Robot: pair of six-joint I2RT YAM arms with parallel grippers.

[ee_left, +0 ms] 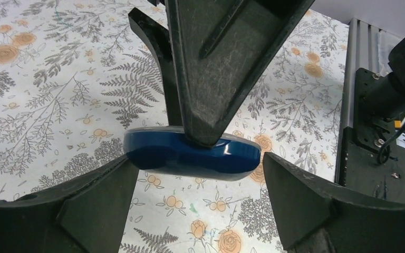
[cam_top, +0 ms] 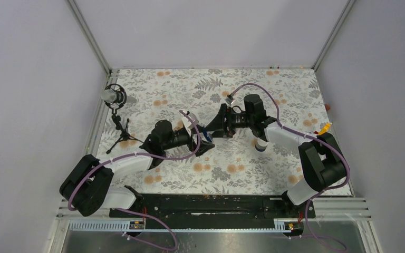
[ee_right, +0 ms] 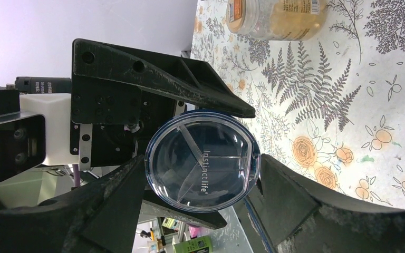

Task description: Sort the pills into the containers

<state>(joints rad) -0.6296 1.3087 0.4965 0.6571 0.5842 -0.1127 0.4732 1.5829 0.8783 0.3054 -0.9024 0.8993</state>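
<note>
A round blue pill case (ee_right: 202, 161) with a clear divided lid hangs above the table between both arms. My right gripper (ee_right: 203, 168) is shut on its rim and sees its lid face-on. My left gripper (ee_left: 198, 158) sees the case (ee_left: 190, 155) edge-on, its two fingertips pinching the case's opposite ends. In the top view both grippers, left (cam_top: 204, 141) and right (cam_top: 214, 128), meet mid-table. A translucent bottle (ee_right: 277, 18) with pale contents lies on the cloth. A dark bottle with a white cap (cam_top: 261, 143) stands beside the right arm. No pills show.
A microphone on a small tripod (cam_top: 115, 97) stands at the left of the floral cloth (cam_top: 190, 174). A small colourful piece (cam_top: 324, 128) lies at the right edge. White walls enclose three sides, and a black rail (cam_top: 205, 203) runs along the near edge.
</note>
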